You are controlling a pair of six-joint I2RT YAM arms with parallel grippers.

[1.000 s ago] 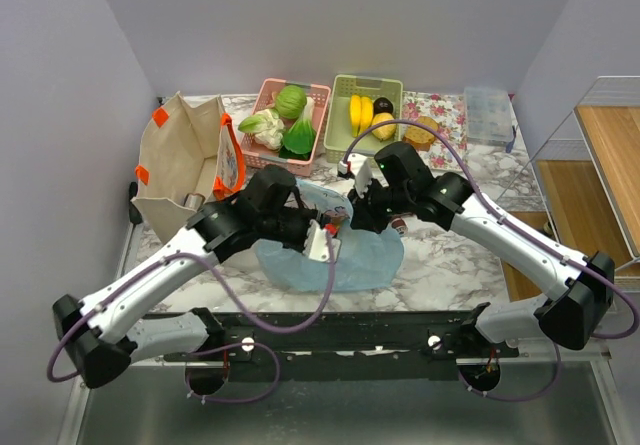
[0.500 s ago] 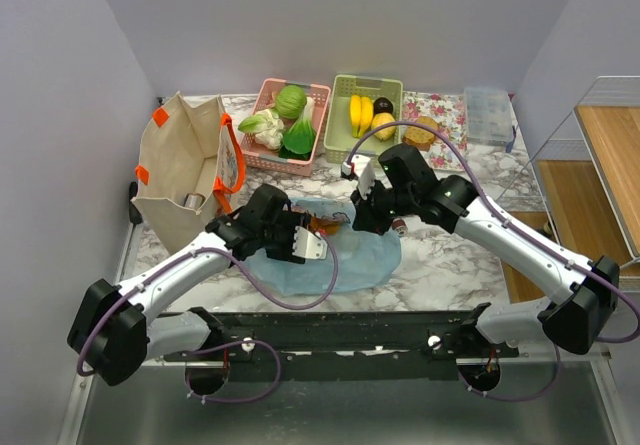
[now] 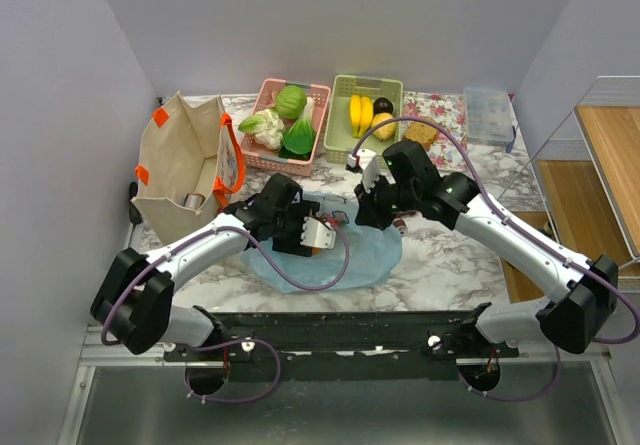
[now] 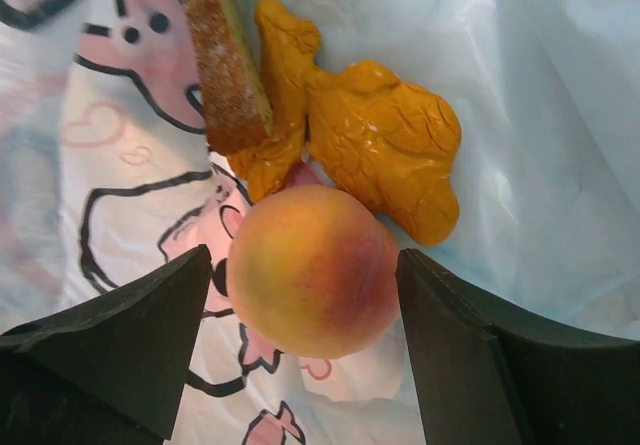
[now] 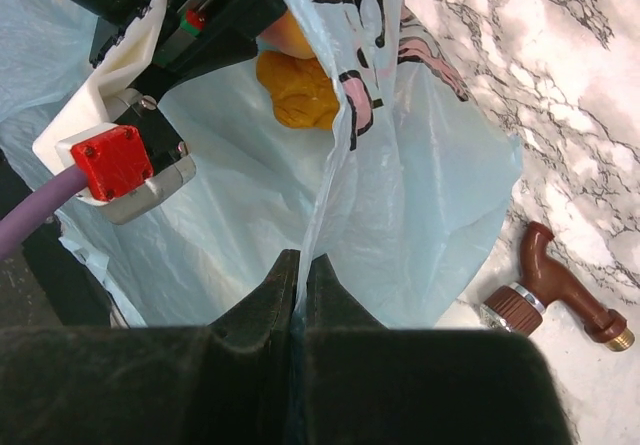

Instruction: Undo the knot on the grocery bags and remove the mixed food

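Between the jaws of the left gripper [image 4: 303, 265]: peach [image 4: 312, 270], lying on the printed film inside the light blue grocery bag [image 3: 372, 255], centred in the gap.
Left gripper state: spread wide, one finger on each side of the peach, nothing gripped; whether either finger brushes the skin, cannot tell.
Right gripper [image 5: 303, 263]: pinched shut on a fold of the bag's rim, raised so that the mouth gapes.
Other food in the bag: two glossy orange-yellow pieces [image 4: 385, 145] touching the peach's far side, a crumbed brown wedge [image 4: 225, 75] lying across one of them.
Step in hand, as judged: lifting out the peach; knot apparently undone, given the open mouth.
Doing it well: close squarely across the widest part of the fruit; squeeze gently, since a round smooth body may squirt sideways; leave the film out of the pinch; draw straight out through the mouth, away from the neighbouring pieces; hold the rim high on the right side meanwhile.
Hidden or unclear: knot and handle loops seen in no view; bag's inside covered by both wrists from above; finger bases cut off at the lower edge of the left wrist view; brown spout-shaped piece [image 5: 560, 300] on the marble table [image 5: 560, 95] just beside the bag, nature uncertain.
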